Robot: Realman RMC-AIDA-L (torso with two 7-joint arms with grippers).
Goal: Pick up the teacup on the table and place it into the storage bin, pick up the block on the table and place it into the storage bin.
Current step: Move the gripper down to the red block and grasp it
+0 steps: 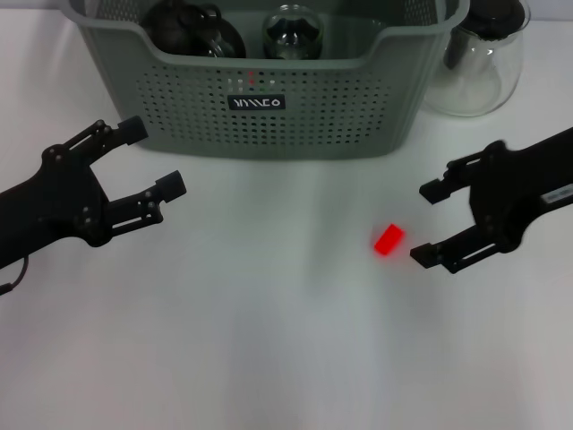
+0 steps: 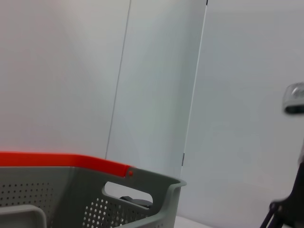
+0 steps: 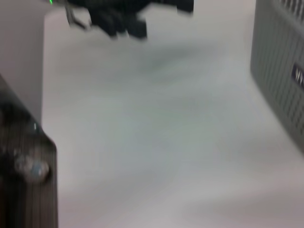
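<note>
We see the right gripper (image 1: pixel 430 222) w/ jaws spread wide, nothing between them, well above the white table (image 1: pixel 269 340) at approx 3 o'clock in the head view. One finger (image 1: pixel 436 189) points toward the centre, the other sits nearer the front edge. The red block (image 1: pixel 389 240) lies on the table just beside that nearer fingertip, at its 9 o'clock, apart from it and outside the gap between the jaws.

The left gripper (image 1: pixel 152 159) is also released, jaws wide apart and empty, at approx 9 o'clock in the head view. Its farther fingertip comes close to the front wall of the storage bin (image 1: pixel 269 107), near the bin's left corner; we can't tell if they touch.

The storage bin stands at 12 o'clock, label facing us. Inside it we make out dark rounded glassware (image 1: pixel 192 31) and a clear round item (image 1: pixel 291 31); which, if any, is the teacup we can't tell. A clear glass carafe (image 1: pixel 479 58) w/ dark lid stands just beside the bin at approx 1 o'clock.

The left wrist view shows the bin's rim and cut-out handle (image 2: pixel 128 195) against a pale wall. The right wrist view shows bare table, the bin's wall (image 3: pixel 280 80) and, farther off, the left gripper (image 3: pixel 121 16).
</note>
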